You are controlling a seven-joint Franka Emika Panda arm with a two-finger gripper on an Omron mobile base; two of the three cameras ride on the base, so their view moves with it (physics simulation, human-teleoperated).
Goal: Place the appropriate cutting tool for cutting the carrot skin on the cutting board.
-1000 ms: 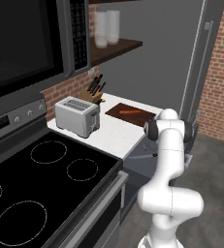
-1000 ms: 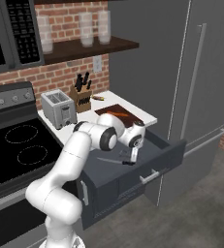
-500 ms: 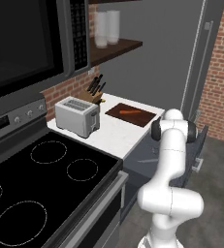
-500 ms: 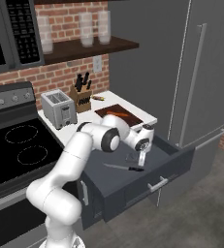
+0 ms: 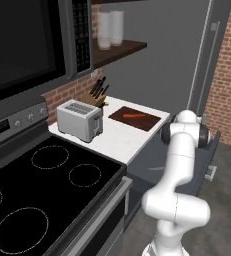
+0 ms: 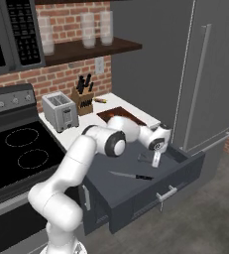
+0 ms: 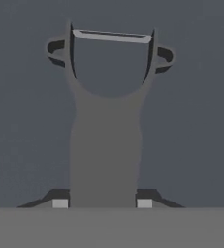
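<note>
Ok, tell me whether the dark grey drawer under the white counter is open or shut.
Open. The dark grey drawer is pulled out from below the white counter, its inside exposed with a black-handled knife lying on its floor.

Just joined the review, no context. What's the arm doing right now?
The arm is reaching down into the open drawer beside the counter. Its pincer has shut on the handle of a grey Y-shaped peeler lying on the drawer floor; whether it has left the floor I cannot tell. A black-handled knife lies nearby in the drawer. The carrot already sits on the cutting board, which waits for the peeler.
</note>
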